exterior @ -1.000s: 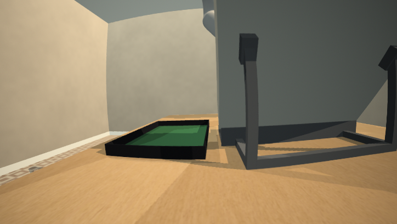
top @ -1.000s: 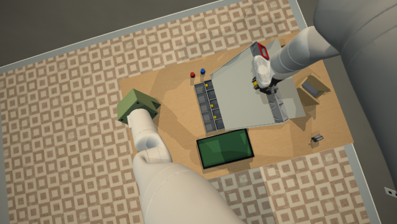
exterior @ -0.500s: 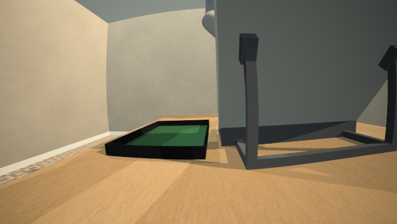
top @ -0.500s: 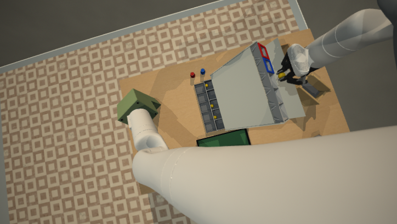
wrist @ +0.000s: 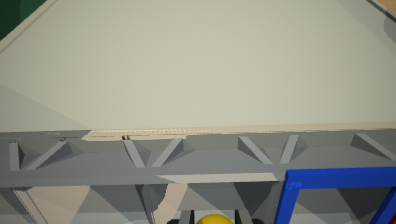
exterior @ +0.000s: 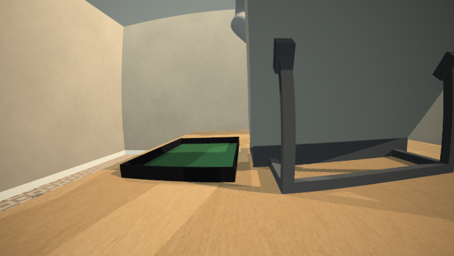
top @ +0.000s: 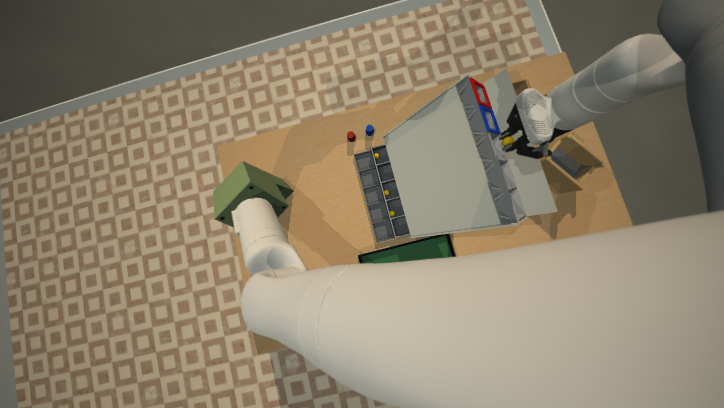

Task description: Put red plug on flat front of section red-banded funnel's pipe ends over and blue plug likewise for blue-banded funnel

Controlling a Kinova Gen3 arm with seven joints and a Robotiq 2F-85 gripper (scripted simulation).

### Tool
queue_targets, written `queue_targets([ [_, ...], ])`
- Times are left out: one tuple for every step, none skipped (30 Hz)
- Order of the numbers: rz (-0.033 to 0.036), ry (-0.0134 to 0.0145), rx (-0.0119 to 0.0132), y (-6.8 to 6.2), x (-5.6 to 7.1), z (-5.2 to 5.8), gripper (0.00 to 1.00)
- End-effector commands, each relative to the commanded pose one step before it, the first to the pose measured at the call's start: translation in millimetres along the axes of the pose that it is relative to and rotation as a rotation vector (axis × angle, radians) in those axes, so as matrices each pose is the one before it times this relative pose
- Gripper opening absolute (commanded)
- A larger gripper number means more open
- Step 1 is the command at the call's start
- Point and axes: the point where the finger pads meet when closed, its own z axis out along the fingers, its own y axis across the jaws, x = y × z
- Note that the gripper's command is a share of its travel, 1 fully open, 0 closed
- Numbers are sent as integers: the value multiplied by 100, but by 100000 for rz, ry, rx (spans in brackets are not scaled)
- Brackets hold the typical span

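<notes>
Hand: my gripper [top: 506, 142] [wrist: 215, 218] is pinching a yellow marble [top: 508, 140] [wrist: 215, 219], fingers narrowed on its sides.
Below the hand: plain funnels are lining up; the marble is hanging near the one beside the blue band. Exact height I cannot tell.
Just beside, wrist-view right: the blue-banded funnel [top: 489, 119] [wrist: 340, 178] is sitting next along.
One further: the red-banded funnel [top: 480, 93] [wrist: 393, 218] is following it.
Past the funnels: the cover [top: 440, 167] [wrist: 200, 65] is sloping away, hiding the pipes.
Beyond the cover: three loose marbles [top: 376, 155] are resting in the first, third and fourth sections, counting from the plug side. Which funnel fed each, I cannot tell.
Same row, farther side: the flat front parts [top: 369, 177] are waiting without plugs.
Farthest: the blue plug [top: 369, 130] and the red plug [top: 351, 136] are standing on the table, apart, just off the row's end.
Step in hand: I am judging this as pipe testing; plugging is not yet starting.
Next move: it is calling for confirming the intended funnel, centring close above its mouth, opening, then watching the sections. If blue is the target, sidestepping comes first.

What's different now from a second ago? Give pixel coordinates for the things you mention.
The gripper [top: 508, 140] [wrist: 215, 220], gripping a yellow marble [top: 507, 141] [wrist: 215, 220], moved from above the sloping cover [top: 440, 167] [wrist: 200, 65] to beyond its funnel row, beside the blue-banded funnel [top: 489, 119] [wrist: 340, 178]. Red plug [top: 351, 136], blue plug [top: 369, 130] and the three marbles in the sectioned tray [top: 368, 178] stayed put.
</notes>
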Motion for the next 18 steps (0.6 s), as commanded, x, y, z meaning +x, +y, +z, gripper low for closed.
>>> queue_targets([
  [-179, -459, -297, 121, -30, 1062, 0],
  [0, 0, 0, 0, 0, 0, 0],
  [0, 0, 0, 0, 0, 0, 0],
  [0, 0, 0, 0, 0, 0, 0],
  [0, 0, 0, 0, 0, 0, 0],
  [0, 0, 0, 0, 0, 0, 0],
  [0, 0, 0, 0, 0, 0, 0],
  [0, 0, 0, 0, 0, 0, 0],
  [0, 0, 0, 0, 0, 0, 0],
  [0, 0, 0, 0, 0, 0, 0],
  [0, 0, 0, 0, 0, 0, 0],
  [0, 0, 0, 0, 0, 0, 0],
  [0, 0, 0, 0, 0, 0, 0],
  [-6, -12, -8, 4, -1, -8, 100],
  [0, 0, 0, 0, 0, 0, 100],
  [0, 0, 0, 0, 0, 0, 100],
  [0, 0, 0, 0, 0, 0, 100],
  [0, 0, 0, 0, 0, 0, 100],
])
